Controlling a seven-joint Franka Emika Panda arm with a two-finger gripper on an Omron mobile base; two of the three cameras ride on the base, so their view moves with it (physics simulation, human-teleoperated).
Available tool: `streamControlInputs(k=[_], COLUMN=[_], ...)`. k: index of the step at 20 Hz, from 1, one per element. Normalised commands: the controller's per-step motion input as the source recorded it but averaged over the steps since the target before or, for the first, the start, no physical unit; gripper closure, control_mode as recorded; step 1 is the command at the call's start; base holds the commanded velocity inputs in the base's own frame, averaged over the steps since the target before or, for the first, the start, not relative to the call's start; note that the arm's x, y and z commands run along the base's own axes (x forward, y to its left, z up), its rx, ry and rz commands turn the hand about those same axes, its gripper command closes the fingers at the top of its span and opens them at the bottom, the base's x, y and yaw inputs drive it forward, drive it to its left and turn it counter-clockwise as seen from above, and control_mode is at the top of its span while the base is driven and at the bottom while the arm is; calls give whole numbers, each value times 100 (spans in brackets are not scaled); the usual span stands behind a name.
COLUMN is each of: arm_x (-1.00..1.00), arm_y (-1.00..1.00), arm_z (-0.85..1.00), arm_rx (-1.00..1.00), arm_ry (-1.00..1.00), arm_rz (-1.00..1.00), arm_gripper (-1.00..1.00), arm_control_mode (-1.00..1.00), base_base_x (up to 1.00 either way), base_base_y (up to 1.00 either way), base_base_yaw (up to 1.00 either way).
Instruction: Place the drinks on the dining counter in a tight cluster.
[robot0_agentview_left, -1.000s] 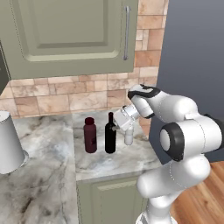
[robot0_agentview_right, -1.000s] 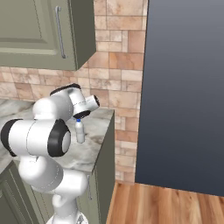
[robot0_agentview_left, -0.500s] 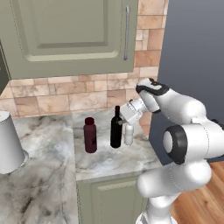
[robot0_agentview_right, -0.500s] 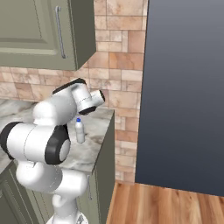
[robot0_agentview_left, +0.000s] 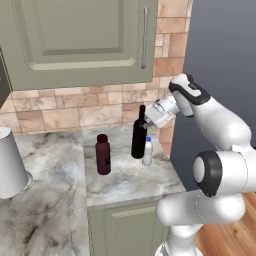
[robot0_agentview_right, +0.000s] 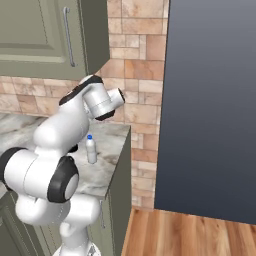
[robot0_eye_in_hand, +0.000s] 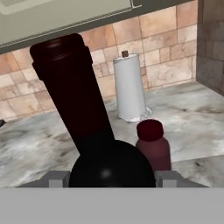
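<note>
Two bottles on the marble wall counter; gripper at the lifted wine bottle.

You see one tall black wine bottle (robot0_agentview_left: 138, 140) held in the air, and one stout dark maroon bottle (robot0_agentview_left: 103, 155) and one small whitish bottle with blue cap (robot0_agentview_left: 147, 151) standing on the grey-veined marble counter (robot0_agentview_left: 60, 175) below the brick wall. The two-finger gripper (robot0_agentview_left: 146, 121) grasps the wine bottle, fingers closed on it. One white paper-towel roll (robot0_eye_in_hand: 129, 87) stands well apart.

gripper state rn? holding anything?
Gripper: jaws closed on the tall black wine bottle, gripping its upper body; in the left base view the bottle looks upright in the air beside the small white bottle on the marble counter.
</note>
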Motion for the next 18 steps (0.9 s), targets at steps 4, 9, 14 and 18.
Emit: streamControlInputs(k=[4, 9, 14, 18], arm_x=[-41, -9, 0, 0], arm_y=[0, 0, 0, 0], arm_z=[0, 1, 0, 0], arm_rx=[2, 0, 0, 0], arm_ry=[-8, -2, 0, 0], arm_rz=[0, 0, 0, 0], arm_gripper=[100, 100, 100, 100], arm_control_mode=[-100, -100, -100, 100], base_base_x=[0, 0, 0, -11], base_base_y=[0, 0, 0, 0], base_base_yaw=[0, 0, 0, 0])
